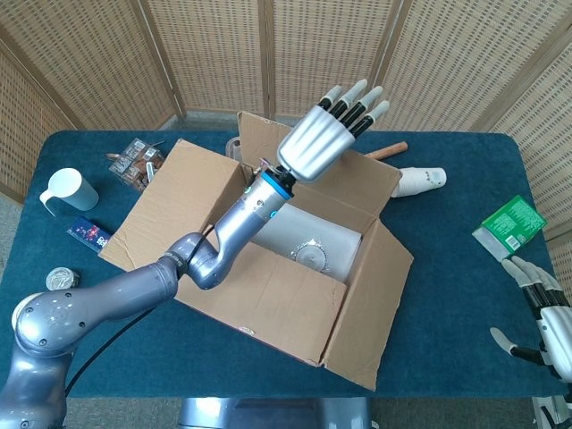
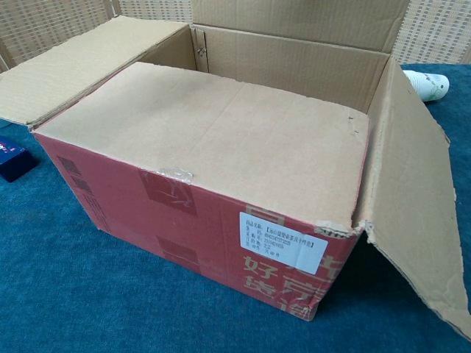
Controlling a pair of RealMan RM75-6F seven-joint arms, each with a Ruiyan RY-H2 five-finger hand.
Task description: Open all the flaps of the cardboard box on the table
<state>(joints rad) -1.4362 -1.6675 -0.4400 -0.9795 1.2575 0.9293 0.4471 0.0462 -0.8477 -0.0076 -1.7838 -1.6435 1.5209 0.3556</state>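
The cardboard box (image 1: 268,268) stands mid-table, its red front (image 2: 221,220) filling the chest view. The left flap (image 1: 170,201) and right flap (image 1: 375,304) lie folded outward. The near flap (image 2: 221,125) lies flat over the opening. The far flap (image 1: 357,179) stands upright. My left hand (image 1: 326,134) is raised at that flap's top edge with its fingers straight and apart, holding nothing. My right hand (image 1: 541,313) rests low at the table's right edge, fingers spread and empty. The chest view shows neither hand.
A silvery item (image 1: 308,246) lies inside the box. A white mug (image 1: 70,189), snack packets (image 1: 136,163), a blue packet (image 1: 89,234) and a tin (image 1: 61,280) sit at the left. Paper cups (image 1: 420,181), a wooden stick (image 1: 386,150) and a green box (image 1: 509,228) lie at the right.
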